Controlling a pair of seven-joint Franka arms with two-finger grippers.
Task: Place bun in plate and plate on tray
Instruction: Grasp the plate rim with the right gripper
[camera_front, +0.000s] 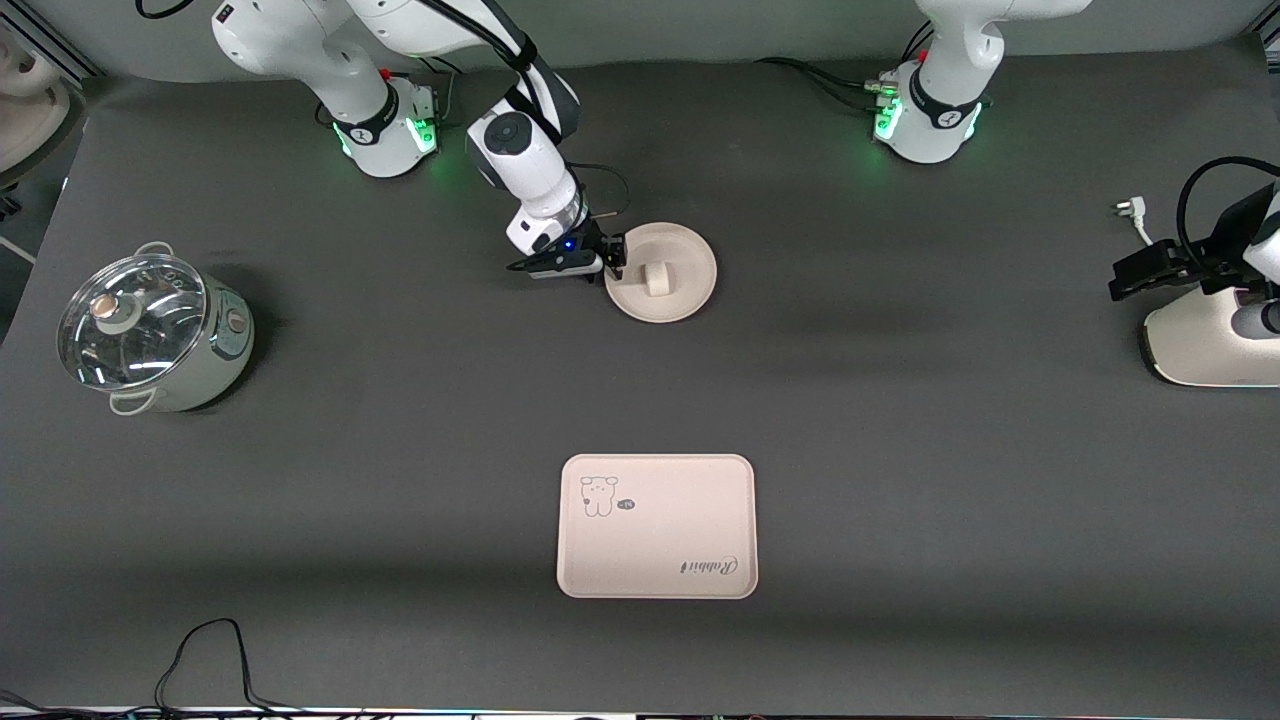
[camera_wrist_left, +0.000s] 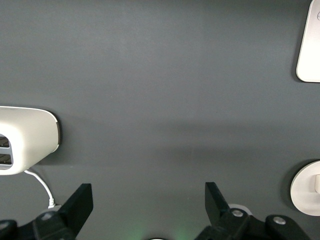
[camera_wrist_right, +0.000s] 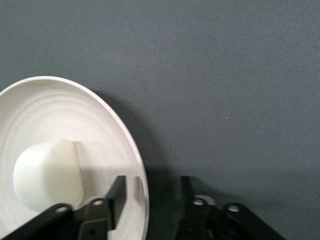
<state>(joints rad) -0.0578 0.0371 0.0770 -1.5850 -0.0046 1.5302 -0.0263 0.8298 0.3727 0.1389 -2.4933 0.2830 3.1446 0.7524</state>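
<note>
Right wrist view, right gripper (camera_wrist_right: 150, 197) straddling rim of round cream plate (camera_wrist_right: 120, 135) (grip unclear), off-white oblong bun (camera_wrist_right: 47, 175) inside, left gripper (camera_wrist_left: 149, 202) waiting, fingers spread, pale pink rectangular tray (camera_front: 657, 526) nearer front camera.

Open table (camera_front: 660, 390) between plate (camera_front: 690, 295) and tray (camera_front: 657, 526); pot (camera_front: 150, 332) seemingly well aside

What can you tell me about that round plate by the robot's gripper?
The plate is round, cream and matte, with a raised rim and faint rings inside. It lies flat on the dark table, farther from the front camera than the tray. The bun sits in it. The right gripper straddles its rim, one finger inside, one outside.
</note>
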